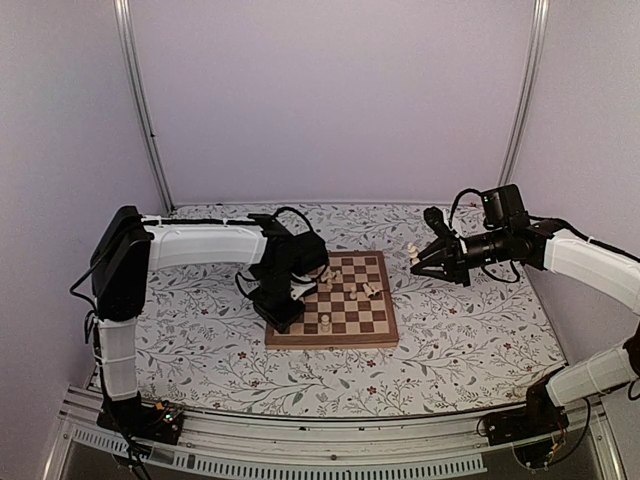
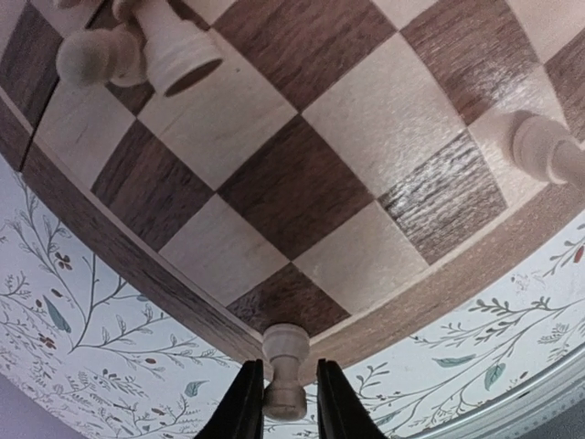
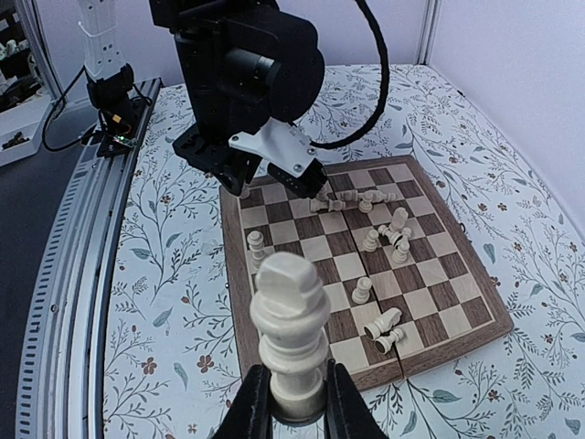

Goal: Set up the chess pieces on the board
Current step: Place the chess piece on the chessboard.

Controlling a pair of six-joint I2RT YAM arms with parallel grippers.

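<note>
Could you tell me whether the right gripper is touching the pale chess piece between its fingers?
Touching: right wrist view shows the right gripper clamped on the chess piece, no gap.

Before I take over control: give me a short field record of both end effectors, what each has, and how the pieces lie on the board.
left end effector: fingers flank an upright pawn at the corner of the board; gripped or let go, unclear
right end effector: shut on a tall piece, held upright, right of the board
other pieces: several lying tipped mid-board, at least two standing
board: flat on the floral table cover
</note>
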